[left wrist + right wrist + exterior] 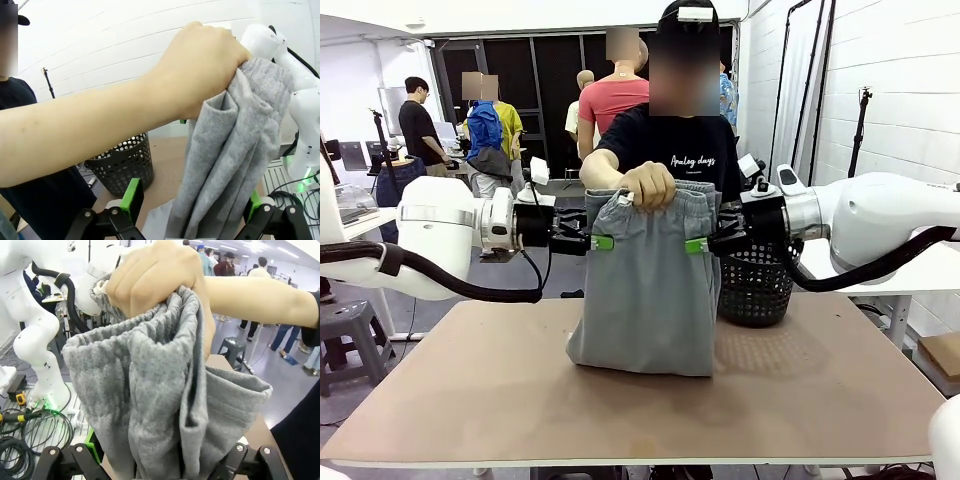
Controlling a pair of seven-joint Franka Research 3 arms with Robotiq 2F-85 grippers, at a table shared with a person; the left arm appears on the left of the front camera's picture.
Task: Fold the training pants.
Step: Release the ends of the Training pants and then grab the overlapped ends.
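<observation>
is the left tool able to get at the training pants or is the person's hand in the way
Probably yes: the left tool stands open with the training pants hanging between its jaws, and the person's hand grips them higher up, clear of it.

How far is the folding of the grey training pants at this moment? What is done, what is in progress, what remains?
Done: no finished fold shows. The person's hand holds the training pants up by the waistband, with their lower end resting on the table.
In hand: the left claw and the right claw stand open at either side of the cloth, not gripping.
Left: the grip and the folding itself.
</observation>
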